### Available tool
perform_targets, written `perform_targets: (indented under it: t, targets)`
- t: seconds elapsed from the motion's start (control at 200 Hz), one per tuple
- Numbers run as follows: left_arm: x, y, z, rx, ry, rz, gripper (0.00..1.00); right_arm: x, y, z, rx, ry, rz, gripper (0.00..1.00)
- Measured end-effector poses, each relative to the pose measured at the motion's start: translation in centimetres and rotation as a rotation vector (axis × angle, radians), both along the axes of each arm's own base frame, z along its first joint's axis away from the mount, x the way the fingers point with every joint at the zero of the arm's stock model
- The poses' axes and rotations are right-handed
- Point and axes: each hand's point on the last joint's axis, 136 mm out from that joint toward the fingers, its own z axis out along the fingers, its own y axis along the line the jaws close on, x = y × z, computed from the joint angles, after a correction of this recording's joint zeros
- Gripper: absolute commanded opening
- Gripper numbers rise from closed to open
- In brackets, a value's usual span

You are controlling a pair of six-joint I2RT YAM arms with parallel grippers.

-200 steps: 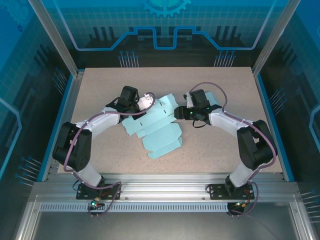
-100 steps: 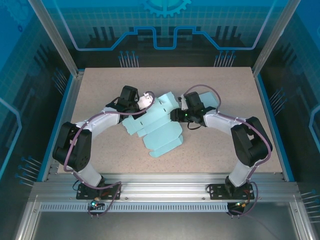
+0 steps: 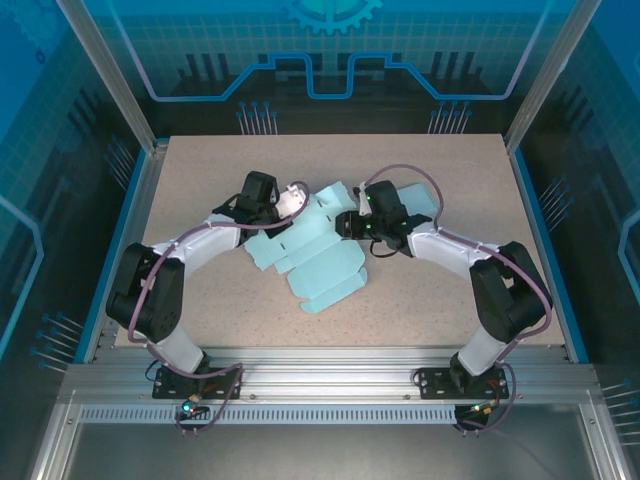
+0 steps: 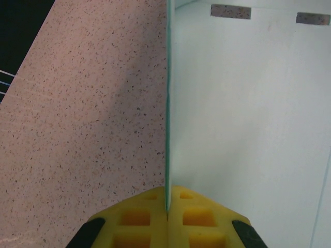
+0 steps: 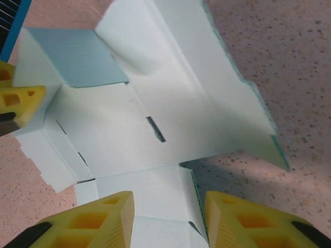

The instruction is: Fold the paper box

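Lengthwise roughly left-to-right — paper box (image 3: 320, 262)

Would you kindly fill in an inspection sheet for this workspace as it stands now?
Surface: speckled beige table, flat, no spills seen.
Job's things: pale blue paper box, mostly spread flat, a few flaps lifted.
Clutter: nothing seen.
Grippers: left gripper shut on the edge of a box panel; right gripper open, jaws either side of a flap.
Cables: purple cable loops above the right arm; another runs along the left arm.
Surroundings: blue see-through enclosure walls; aluminium frame rail at the near edge.
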Motion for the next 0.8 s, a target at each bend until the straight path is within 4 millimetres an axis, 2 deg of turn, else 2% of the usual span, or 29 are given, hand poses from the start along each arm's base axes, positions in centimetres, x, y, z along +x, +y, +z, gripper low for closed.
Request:
perform_targets:
  t: [0.25,0.49,0.63,0.795]
  targets:
    - [0.0,-0.1,0.0,-0.015,0.005,0.016,0.0,-0.2,1.7,-0.7,0.005,-0.005,0.035,0.43]
    - [0.1,0.0,0.0,-0.002,0.0,0.027,0.0,-1.1,4.4,-2.0,-0.009,0.006,0.095,0.43]
    - [0.3,0.1,-0.1,0.02,-0.012,0.038,0.0,-0.9,4.6,-3.0,-0.019,0.025,0.09,0.43]
    - [0.7,-0.4,-0.1,0.073,-0.114,0.005,0.0,-0.5,4.1,-2.6,-0.014,0.023,0.086,0.47]
